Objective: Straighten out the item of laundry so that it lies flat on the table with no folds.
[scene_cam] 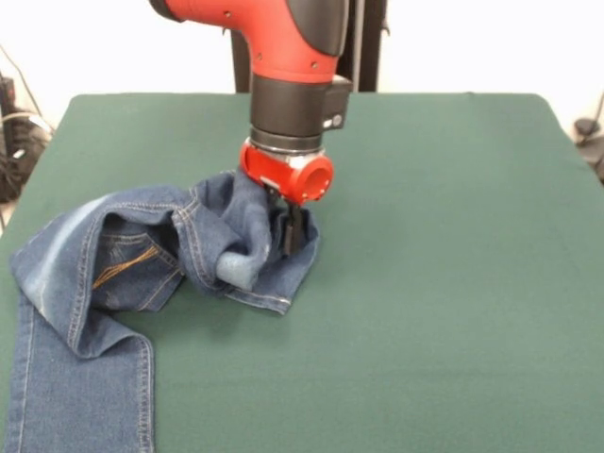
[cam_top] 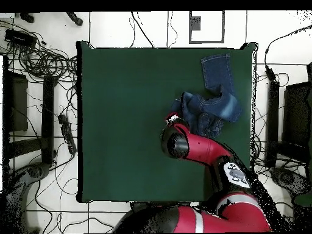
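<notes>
Jeans [scene_cam: 142, 274] lie bunched; only the front view shows the hand [scene_cam: 293, 229] pinching a denim fold.

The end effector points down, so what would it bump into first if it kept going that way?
The jeans. The end effector points straight down into their bunched-up folds and already looks to be touching the cloth; the green table lies under that.

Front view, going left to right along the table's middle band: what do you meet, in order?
Spread jeans leg with the orange-stitched pocket → bunched fold of the jeans → gripper pressed into that fold's right side → bare green table out to the right edge.
</notes>
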`<action>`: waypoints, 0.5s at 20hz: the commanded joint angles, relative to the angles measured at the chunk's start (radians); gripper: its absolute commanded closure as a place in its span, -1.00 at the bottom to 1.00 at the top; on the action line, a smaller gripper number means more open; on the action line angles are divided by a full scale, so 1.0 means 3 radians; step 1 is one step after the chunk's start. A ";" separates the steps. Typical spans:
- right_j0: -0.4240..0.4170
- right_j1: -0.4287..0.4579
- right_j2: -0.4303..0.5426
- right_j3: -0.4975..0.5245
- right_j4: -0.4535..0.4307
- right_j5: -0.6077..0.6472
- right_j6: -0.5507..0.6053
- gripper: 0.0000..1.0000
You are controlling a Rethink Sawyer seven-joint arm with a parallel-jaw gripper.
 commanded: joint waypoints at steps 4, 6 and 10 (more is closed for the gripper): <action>0.0088 0.0141 0.0337 0.0106 0.0066 -0.0008 0.0388 -1.00; 0.0120 0.0125 0.0303 0.0102 0.0077 0.0016 0.0386 -1.00; 0.0083 0.0118 0.0335 0.0103 0.0041 0.0048 0.0343 1.00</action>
